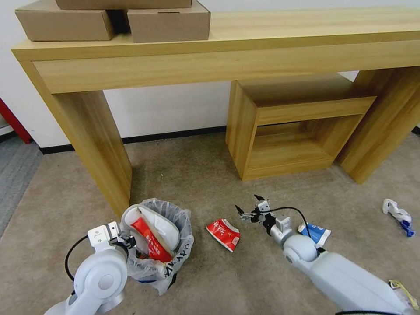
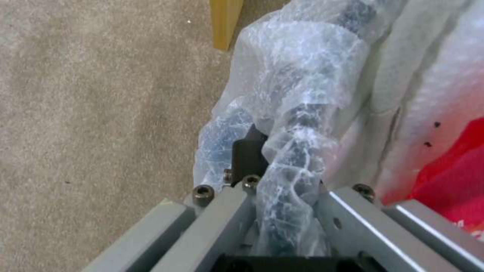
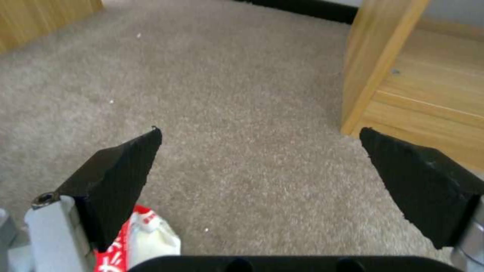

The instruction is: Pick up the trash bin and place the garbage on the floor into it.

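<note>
The trash bin [image 1: 177,256], with a crinkly clear bag, sits on the beige floor [image 1: 197,175] by the table leg. It holds a white slipper [image 1: 162,224] and a red wrapper [image 1: 151,246]. My left gripper [image 1: 127,242] is shut on the bin's left rim; in the left wrist view the bagged rim [image 2: 302,113] runs between the fingers [image 2: 248,155] of that gripper [image 2: 282,181]. My right gripper [image 1: 248,204] [image 3: 259,132] hangs open over the carpet, just beyond a red-white carton [image 1: 224,234] [image 3: 146,241]. A blue-white packet [image 1: 316,234] lies beside the right arm.
A long wooden table [image 1: 218,65] spans the back, its left leg [image 1: 96,148] right behind the bin. A low wooden shelf unit [image 1: 297,127] [image 3: 418,94] stands under it. Crumpled white paper [image 1: 397,211] lies far right. Cardboard boxes [image 1: 170,24] sit on the table.
</note>
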### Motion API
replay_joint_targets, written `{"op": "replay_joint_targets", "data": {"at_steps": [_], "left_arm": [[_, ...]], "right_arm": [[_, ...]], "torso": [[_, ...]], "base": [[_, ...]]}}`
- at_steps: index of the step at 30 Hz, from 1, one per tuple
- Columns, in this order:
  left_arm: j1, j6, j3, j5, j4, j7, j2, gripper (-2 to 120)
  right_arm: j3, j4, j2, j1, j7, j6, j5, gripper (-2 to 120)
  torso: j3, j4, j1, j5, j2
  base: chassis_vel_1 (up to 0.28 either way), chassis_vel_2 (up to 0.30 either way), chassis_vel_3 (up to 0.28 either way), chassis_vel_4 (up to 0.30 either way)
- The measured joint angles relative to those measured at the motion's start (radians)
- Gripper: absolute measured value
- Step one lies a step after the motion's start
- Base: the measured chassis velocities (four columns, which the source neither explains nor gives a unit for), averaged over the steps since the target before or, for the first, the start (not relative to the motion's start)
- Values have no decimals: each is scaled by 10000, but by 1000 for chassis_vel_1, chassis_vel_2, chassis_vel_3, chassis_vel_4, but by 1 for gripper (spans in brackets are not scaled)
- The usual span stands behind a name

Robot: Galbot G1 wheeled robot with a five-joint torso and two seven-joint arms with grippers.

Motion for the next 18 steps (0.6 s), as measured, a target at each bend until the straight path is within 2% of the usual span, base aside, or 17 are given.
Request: {"op": "replay_joint_targets", "data": {"at_steps": [3, 10, 18], "left_arm": [[-198, -15, 0, -161, 104, -68, 102, 0], [-620, -19, 159, -359, 374, -173, 174, 0], [-650, -16, 271, -296, 598, -197, 54, 0]], "right_arm": [[-483, -175, 95, 341, -80, -502, 300, 100], [-1277, -374, 191, 393, -211, -986, 230, 100], [-1639, -879, 522, 258, -252, -877, 125, 100]], "torso": [[0, 1, 0, 6, 0], [-1, -3, 0, 3, 0], [-1, -2, -1, 6, 0]], "base": [[0, 0, 0, 0], [0, 0, 0, 0], [0, 0, 0, 0]]}}
